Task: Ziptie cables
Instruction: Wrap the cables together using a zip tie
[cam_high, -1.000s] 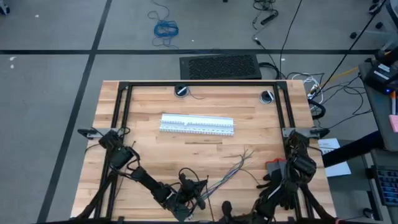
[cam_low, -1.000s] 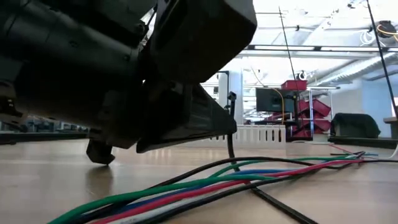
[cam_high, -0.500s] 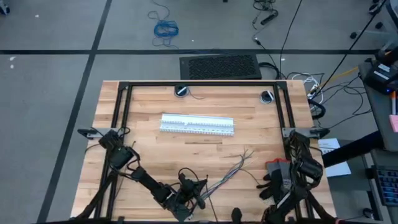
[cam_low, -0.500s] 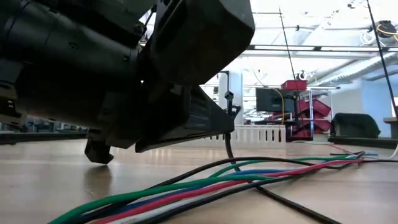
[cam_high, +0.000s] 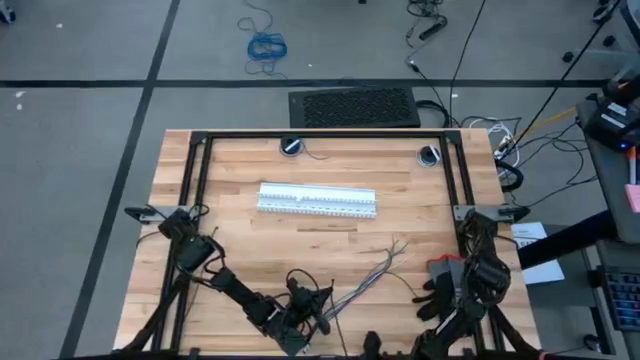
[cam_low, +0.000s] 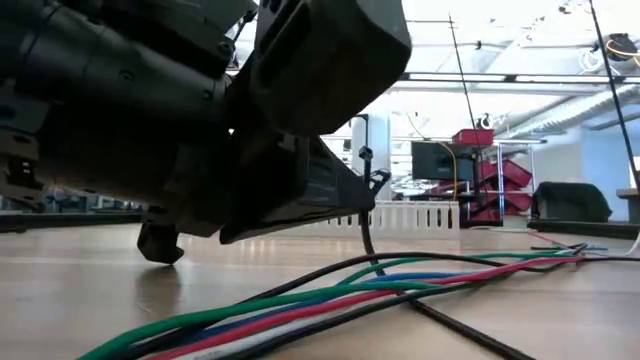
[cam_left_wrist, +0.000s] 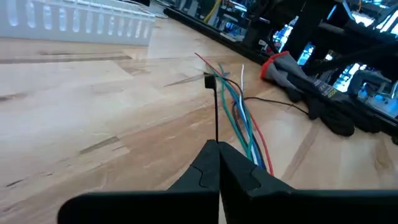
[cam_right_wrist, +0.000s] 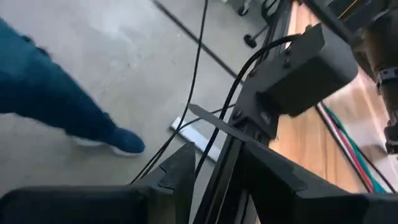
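Left hand is down low at the near edge of the counter, fingers pinched tight on a ziptie. The thin dark strip stands up out of the fingertips with its little square head at the top. From here I can only make out that one ziptie for sure; a thin dark line runs on the counter near the wires, but I can't tell whether it is the second.

The cables lie just beyond that hand, on the side toward the right arm. Their long axis runs diagonally from the near edge up toward the middle of the counter, where the ends fan out. In the left wrist view the green, blue, white and red strands pass right beside the fingertips, so the tie is just next to the bundle, not yet around it. My guess is the next move means getting the strip under or across those wires, at right angles to their run.

Right hand is at the near edge, right of the middle, hanging over the floor. Fingers parted, holding nothing. The left arm is clearly the nearer one.

The white slotted strips sit well beyond, mid-counter. A red and grey glove lies to the right of the cables. A person's leg and shoe show on the floor.
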